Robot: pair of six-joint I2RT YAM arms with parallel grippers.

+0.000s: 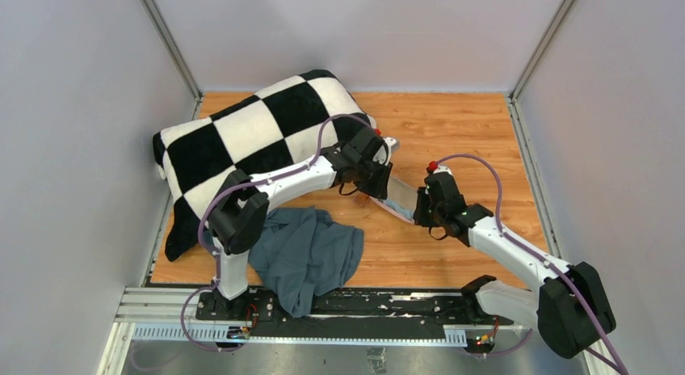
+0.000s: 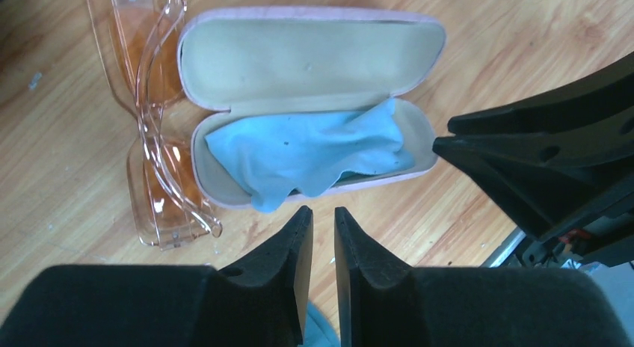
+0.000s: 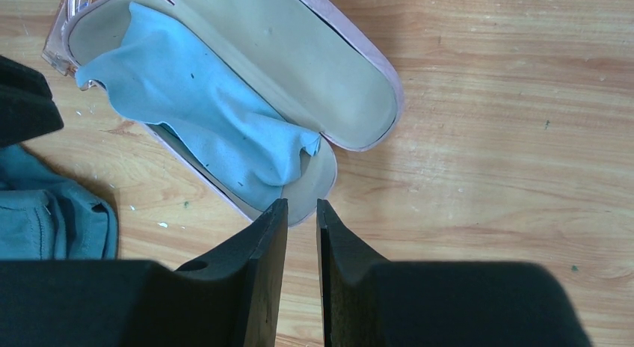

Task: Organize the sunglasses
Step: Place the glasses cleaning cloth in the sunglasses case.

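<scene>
The sunglasses, with amber lenses and a clear thin frame, lie folded on the wooden table just left of the open pink case. A light-blue cloth lies in the case's lower half. My left gripper hovers near the case's front rim, its jaws a narrow gap apart and empty. My right gripper hovers at the case's end by the cloth, its jaws also a narrow gap apart and empty. In the top view both grippers, left and right, meet over the case.
A black-and-white checkered cushion lies at the back left. A crumpled grey-blue garment lies at the front centre and shows in the right wrist view. Grey walls close in three sides. Bare wood lies to the right.
</scene>
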